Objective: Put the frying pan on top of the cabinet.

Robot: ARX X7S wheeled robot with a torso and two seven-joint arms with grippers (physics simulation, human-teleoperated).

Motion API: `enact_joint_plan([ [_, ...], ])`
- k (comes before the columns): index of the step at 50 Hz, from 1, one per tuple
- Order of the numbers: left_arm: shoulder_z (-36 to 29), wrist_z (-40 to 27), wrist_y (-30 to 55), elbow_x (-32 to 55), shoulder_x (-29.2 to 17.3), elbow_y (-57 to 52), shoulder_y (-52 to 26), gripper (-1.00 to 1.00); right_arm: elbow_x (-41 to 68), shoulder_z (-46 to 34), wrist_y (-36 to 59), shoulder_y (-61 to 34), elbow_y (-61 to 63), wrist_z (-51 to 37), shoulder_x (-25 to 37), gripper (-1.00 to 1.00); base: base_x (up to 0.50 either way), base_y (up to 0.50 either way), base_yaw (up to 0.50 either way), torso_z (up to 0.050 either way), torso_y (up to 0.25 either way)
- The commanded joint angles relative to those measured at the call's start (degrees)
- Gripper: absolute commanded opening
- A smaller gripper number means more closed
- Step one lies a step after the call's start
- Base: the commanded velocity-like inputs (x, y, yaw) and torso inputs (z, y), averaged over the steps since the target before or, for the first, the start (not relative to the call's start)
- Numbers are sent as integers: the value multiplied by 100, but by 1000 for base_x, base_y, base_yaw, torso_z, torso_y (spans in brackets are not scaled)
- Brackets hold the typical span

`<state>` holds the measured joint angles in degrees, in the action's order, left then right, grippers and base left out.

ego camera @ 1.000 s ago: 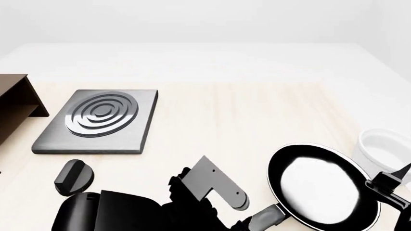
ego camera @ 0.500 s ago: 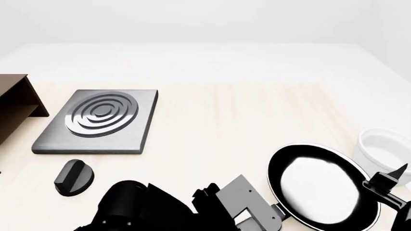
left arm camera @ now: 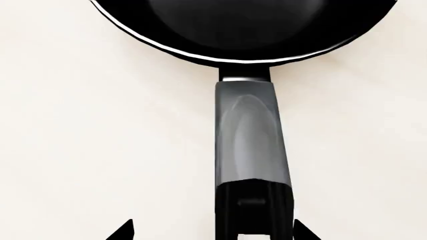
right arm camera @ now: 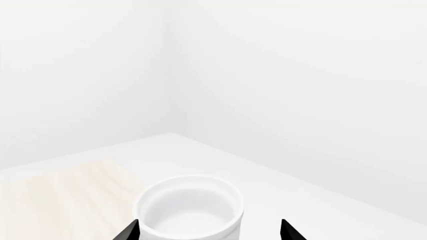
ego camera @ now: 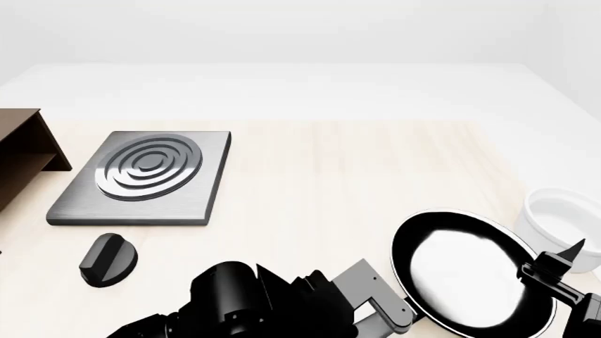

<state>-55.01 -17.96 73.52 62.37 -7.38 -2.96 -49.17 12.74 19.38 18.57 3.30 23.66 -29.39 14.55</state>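
The frying pan (ego camera: 466, 273) lies on the table at the front right, black with a glossy whitish inside. Its long grey handle (left arm camera: 251, 134) points toward my left gripper (left arm camera: 213, 232). That gripper is open, with one fingertip on each side of the handle's dark end and not closed on it. In the head view the left gripper (ego camera: 388, 316) sits at the pan's near left rim. The dark brown cabinet (ego camera: 27, 144) stands at the far left edge. My right gripper (right arm camera: 210, 232) is open and empty, beside the pan's right rim (ego camera: 566, 258), facing the white bowl.
A flat grey burner plate (ego camera: 143, 176) with concentric rings lies right of the cabinet. A black knob (ego camera: 108, 259) lies in front of the plate. A white bowl (ego camera: 561, 217) stands at the right edge, just behind the pan; it also shows in the right wrist view (right arm camera: 190, 209).
My left arm has moved right along the front edge, bringing its gripper to the pan's handle. The right gripper has shifted slightly. The pan has not moved.
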Motion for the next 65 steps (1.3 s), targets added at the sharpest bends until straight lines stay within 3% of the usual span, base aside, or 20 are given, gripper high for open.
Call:
enact_joint_plan([
  [1, -611, 742, -508, -544, 129, 787, -160, 100, -1, -84, -51, -23, -51, 7, 1, 100, 0, 0, 0, 0, 0],
  [9, -855, 1181, -789, -694, 231, 1169, -181, 100, 15, -97, -107, 2, -78, 15, 3, 100, 0, 0, 0, 0, 0],
  [10, -857, 1124, -857, -763, 237, 1223, -168, -100, 20, -93, -123, 6, -85, 19, 4, 100, 0, 0, 0, 0, 0],
  [19, -840, 1031, -804, -697, 197, 1105, -196, -100, 23, -148, -202, -3, -163, 36, -2, 100, 0, 0, 0, 0, 0],
  [29, -229, 225, -563, -343, -129, 401, -225, -100, 50, -145, -166, 21, -80, 15, 29, 100, 0, 0, 0, 0, 0],
  [35, 377, -311, -213, 183, -612, -266, -307, -100, 59, -161, -142, 28, -31, 3, 44, 100, 0, 0, 0, 0, 0],
  [40, 1339, -947, 32, 1042, -1370, -1133, -374, -100, 76, -156, -111, 12, -13, -7, 70, 100, 0, 0, 0, 0, 0],
  [47, 2171, -1483, -50, 1468, -1850, -1253, -676, -100, 74, -205, -93, -34, -10, -19, 84, 100, 0, 0, 0, 0, 2],
  [52, 2678, -1413, -322, 1177, -2032, -102, -1510, -100, 84, -210, -70, -30, 12, -28, 100, 100, 0, 0, 0, 0, 0],
  [57, 2604, -1156, -664, 444, -2064, 1219, -2205, -100, 94, -203, -99, -16, -8, -25, 109, 100, 0, 0, 1, 0, 2],
  [65, 2351, -607, -1790, -1008, -1867, 4686, -3773, -100, 75, -290, -13, -79, 9, -47, 134, 100, 0, 0, 1, 0, 3],
])
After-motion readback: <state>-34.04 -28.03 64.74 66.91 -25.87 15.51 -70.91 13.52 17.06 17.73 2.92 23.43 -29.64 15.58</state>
